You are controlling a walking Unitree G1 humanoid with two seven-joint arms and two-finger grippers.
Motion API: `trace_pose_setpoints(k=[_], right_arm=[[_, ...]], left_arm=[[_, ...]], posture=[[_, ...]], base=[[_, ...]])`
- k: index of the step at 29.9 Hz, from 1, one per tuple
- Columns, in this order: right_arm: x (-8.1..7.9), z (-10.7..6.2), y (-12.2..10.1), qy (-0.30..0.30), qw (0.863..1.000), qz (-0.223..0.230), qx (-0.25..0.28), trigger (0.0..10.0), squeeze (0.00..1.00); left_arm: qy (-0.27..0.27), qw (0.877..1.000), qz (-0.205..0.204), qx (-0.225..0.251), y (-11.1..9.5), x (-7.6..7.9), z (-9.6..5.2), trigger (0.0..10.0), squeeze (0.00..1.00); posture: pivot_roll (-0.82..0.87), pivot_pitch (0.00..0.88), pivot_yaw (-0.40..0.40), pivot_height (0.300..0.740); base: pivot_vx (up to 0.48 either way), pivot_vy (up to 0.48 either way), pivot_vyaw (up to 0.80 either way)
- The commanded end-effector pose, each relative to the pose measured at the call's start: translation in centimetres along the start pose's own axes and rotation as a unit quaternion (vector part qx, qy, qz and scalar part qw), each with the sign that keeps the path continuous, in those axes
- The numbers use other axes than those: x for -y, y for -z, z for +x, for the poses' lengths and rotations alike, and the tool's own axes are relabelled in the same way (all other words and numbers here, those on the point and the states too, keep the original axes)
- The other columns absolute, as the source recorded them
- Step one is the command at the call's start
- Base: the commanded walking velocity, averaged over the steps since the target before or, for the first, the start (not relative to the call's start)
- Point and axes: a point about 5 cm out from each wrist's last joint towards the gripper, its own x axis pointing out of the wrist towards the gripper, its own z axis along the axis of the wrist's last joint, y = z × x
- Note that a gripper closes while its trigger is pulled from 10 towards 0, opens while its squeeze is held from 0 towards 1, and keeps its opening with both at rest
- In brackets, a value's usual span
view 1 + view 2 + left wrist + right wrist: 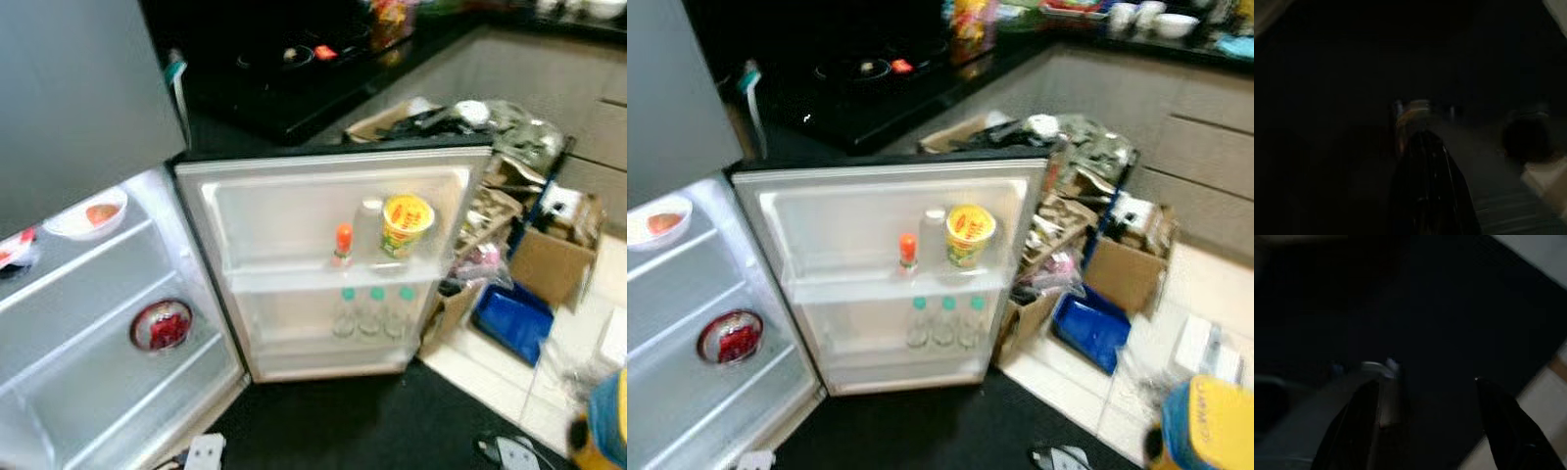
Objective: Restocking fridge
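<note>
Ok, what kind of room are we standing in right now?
Most likely a home kitchen: an open small fridge with bottles in its door, a black stovetop on the counter behind it, and cabinet drawers alongside cluttered cardboard boxes.

No writing here can be read. The yellow cup [407, 224] on the upper shelf of the fridge door [284, 215] carries a red mark on its lid, too blurred to make out. The bowl of red food [162, 325], left of that door, shows only smears.
</note>
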Motion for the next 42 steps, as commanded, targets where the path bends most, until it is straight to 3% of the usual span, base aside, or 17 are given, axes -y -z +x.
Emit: trace_pose_setpoints(k=[1, 22, 35, 42], right_arm=[[0.58, -0.23, 0.37, 0.006, 1.000, 0.001, -0.004, 10.0, 0.00], [0.26, -0.26, 0.62, -0.015, 1.000, 0.004, -0.008, 10.0, 0.00], [0.39, -0.20, 0.31, -0.007, 1.000, -0.004, -0.004, 10.0, 0.00], [0.36, -0.19, 0.25, -0.010, 1.000, -0.005, -0.002, 10.0, 0.00]], left_arm=[[0.002, 1.000, 0.007, 0.004, -0.40, 0.09, 0.11, 10.0, 0.00], [0.004, 1.000, 0.007, 0.004, -0.36, 0.19, 0.14, 10.0, 0.00], [0.005, 1.000, 0.005, 0.002, -0.33, 0.26, 0.18, 10.0, 0.00], [0.006, 1.000, 0.000, 0.002, -0.29, 0.38, 0.21, 10.0, 0.00]], posture=[[-0.03, 0.074, 0.001, 0.740], [-0.03, 0.074, -0.001, 0.740], [-0.03, 0.070, -0.006, 0.740], [-0.03, 0.073, -0.005, 0.740]], base=[[0.000, -0.458, 0.80], [0.000, -0.458, 0.79], [0.000, -0.425, 0.00], [0.000, -0.081, 0.00]])
